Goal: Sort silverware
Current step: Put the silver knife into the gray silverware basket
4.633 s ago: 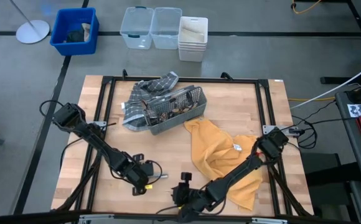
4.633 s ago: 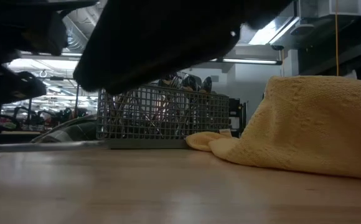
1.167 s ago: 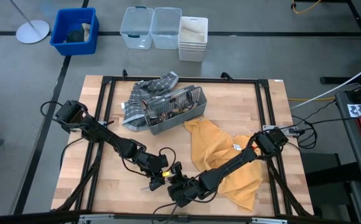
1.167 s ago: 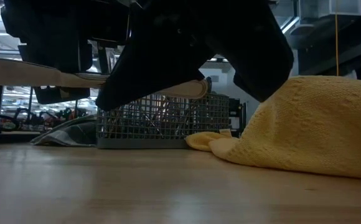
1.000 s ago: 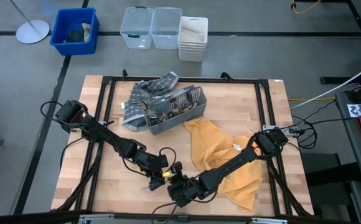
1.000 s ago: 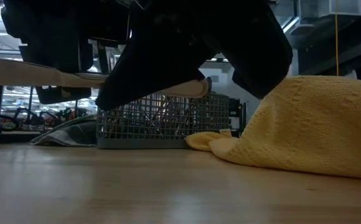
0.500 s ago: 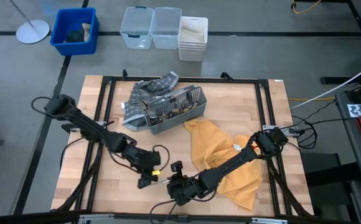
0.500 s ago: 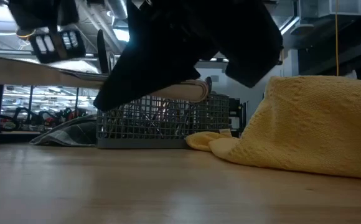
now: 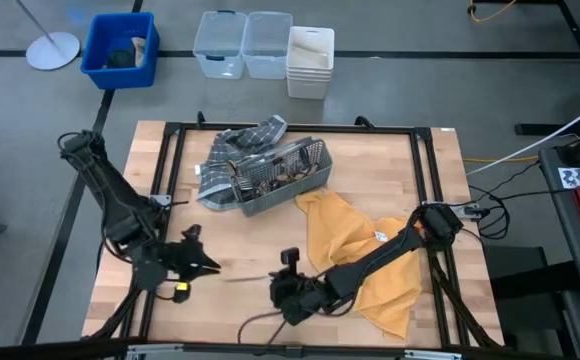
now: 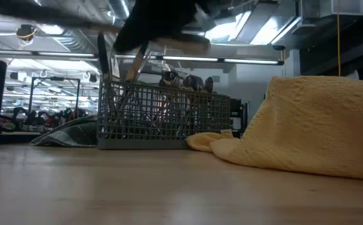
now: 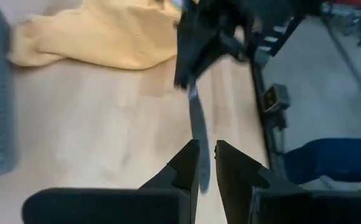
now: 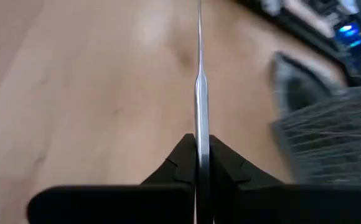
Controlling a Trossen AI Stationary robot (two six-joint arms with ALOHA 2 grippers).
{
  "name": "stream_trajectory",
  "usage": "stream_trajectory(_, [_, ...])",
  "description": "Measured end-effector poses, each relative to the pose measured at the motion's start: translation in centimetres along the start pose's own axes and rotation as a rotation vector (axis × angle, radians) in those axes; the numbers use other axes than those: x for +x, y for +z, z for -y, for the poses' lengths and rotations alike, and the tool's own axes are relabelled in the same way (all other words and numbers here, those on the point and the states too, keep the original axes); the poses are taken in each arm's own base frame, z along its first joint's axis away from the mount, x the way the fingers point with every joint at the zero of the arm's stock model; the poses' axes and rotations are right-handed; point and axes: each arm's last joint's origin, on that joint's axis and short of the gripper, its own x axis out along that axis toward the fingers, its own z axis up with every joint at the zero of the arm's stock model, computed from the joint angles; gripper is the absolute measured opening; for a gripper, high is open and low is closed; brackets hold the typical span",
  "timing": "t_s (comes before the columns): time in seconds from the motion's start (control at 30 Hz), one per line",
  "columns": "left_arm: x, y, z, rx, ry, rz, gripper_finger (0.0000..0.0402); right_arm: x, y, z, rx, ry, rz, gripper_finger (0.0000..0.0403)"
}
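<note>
Right gripper [image 9: 274,284], raised over the table's near part, is clamped on the handle of a table knife [image 9: 245,277] whose blade points toward the left gripper [image 9: 208,266]. Left gripper's fingers sit slightly apart, holding nothing, the blade tip close by. More silverware [image 9: 270,177] stands in the mesh basket [image 9: 305,184] at the far side, beside a yellow towel [image 9: 345,240].

Crumpled terry towel [image 9: 355,240] was mustard yellow; wire-mesh caddy [image 9: 275,180] grey, on a grey-and-white checked cloth [image 9: 232,150]. Slim metal knife [image 12: 199,93] was shiny silver; plank tabletop [image 9: 390,170] pale wood.
</note>
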Motion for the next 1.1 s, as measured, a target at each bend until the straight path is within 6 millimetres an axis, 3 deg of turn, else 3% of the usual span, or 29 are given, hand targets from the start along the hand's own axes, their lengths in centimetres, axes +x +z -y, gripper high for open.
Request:
stream_trajectory(0.23, [-1.0,-0.9,0.0,0.049,0.036,-0.001,0.004,-2.6,2.5,5.6,0.064,-0.037,0.076,0.0025])
stream_trajectory(0.53, [-3.1,-1.8,1.1,0.253,0.198,0.287,0.004,-6.3,4.2,9.0,0.155,-0.037,0.167,0.0022])
stream_trajectory(0.67, [-4.1,-2.4,1.6,0.312,0.208,0.345,0.004,-9.0,5.0,11.1,0.182,-0.146,0.215,0.0022])
stream_trajectory(0.87, [-4.8,-3.0,2.0,0.309,0.182,0.371,0.004,-11.8,4.7,13.2,0.158,-0.239,0.191,0.0022])
stream_trajectory(1.1, [-3.9,-2.2,1.5,0.274,0.243,0.379,0.004,-16.1,4.1,16.2,0.188,-0.306,0.193,0.0023])
